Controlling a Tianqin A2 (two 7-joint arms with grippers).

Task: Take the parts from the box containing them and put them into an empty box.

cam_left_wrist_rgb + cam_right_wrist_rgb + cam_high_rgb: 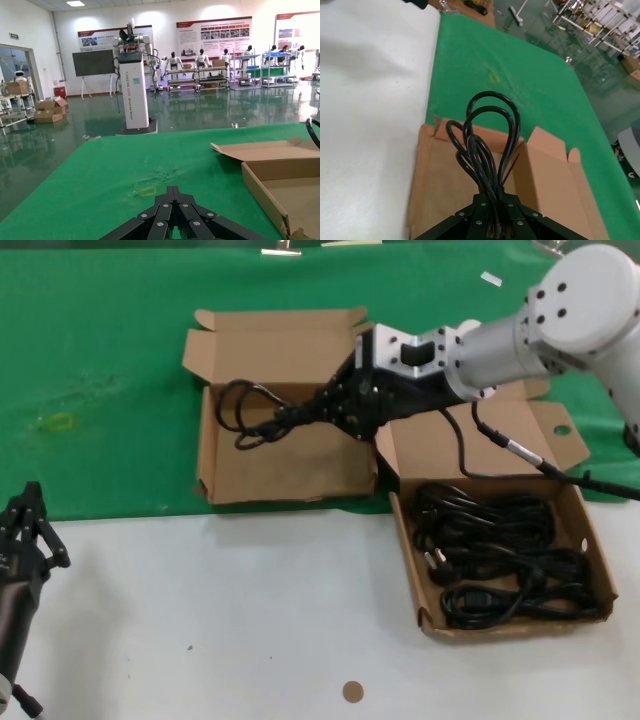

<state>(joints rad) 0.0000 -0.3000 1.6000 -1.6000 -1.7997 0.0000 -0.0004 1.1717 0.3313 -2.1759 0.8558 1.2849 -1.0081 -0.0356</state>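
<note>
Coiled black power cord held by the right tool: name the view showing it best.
Right wrist view: the coiled black power cord fills the centre, loops clear. Head view shows it smaller, over the narrower cardboard box. Left wrist view shows only an edge.

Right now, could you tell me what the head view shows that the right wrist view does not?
Only the head view shows the full box with its remaining cords, and the left hand parked over the white table. The right wrist view, like the left, shows the shelving past the green cloth. Both show the right hand shut on a cord above the empty box.
</note>
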